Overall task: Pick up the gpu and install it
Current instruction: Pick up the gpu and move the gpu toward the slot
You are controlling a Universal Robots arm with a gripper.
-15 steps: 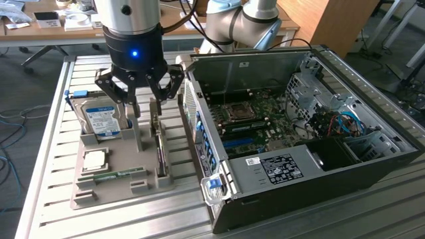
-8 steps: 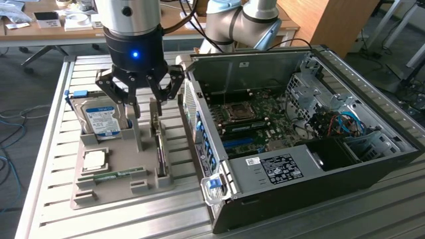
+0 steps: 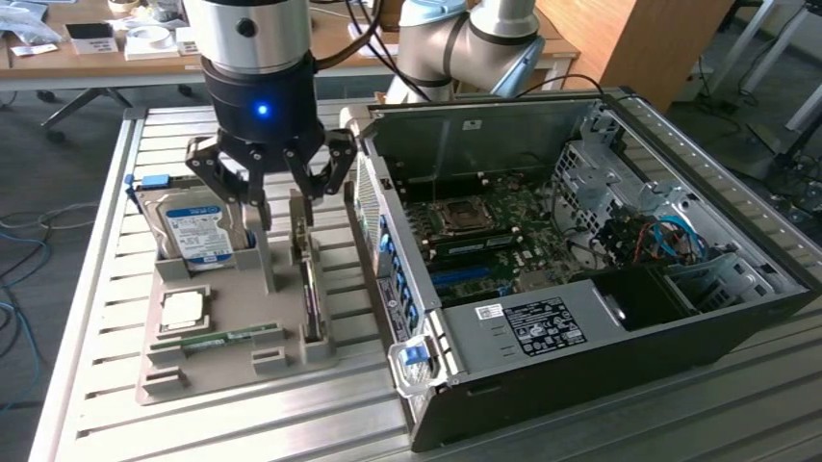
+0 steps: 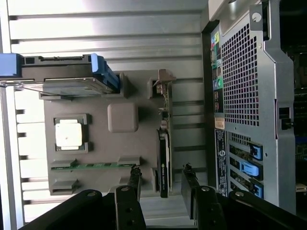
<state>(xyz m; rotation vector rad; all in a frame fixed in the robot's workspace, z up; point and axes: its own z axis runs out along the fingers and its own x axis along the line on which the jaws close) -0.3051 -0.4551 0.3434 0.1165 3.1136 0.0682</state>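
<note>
On the grey tray (image 3: 218, 364), the gpu (image 4: 163, 163) stands on edge, lengthwise along the case (image 3: 617, 356), between released jaws.

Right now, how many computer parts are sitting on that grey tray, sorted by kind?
Hard drive: 1
Processor chip: 1
Memory stick: 1
Graphics card: 1
Total on the grey tray: 4

The hard drive (image 3: 195, 236) is being covered at its 1 o'clock corner by the gripper (image 3: 280, 214); the arm (image 3: 257, 38) is being cropped at the exterior view's 12 o'clock.
</note>
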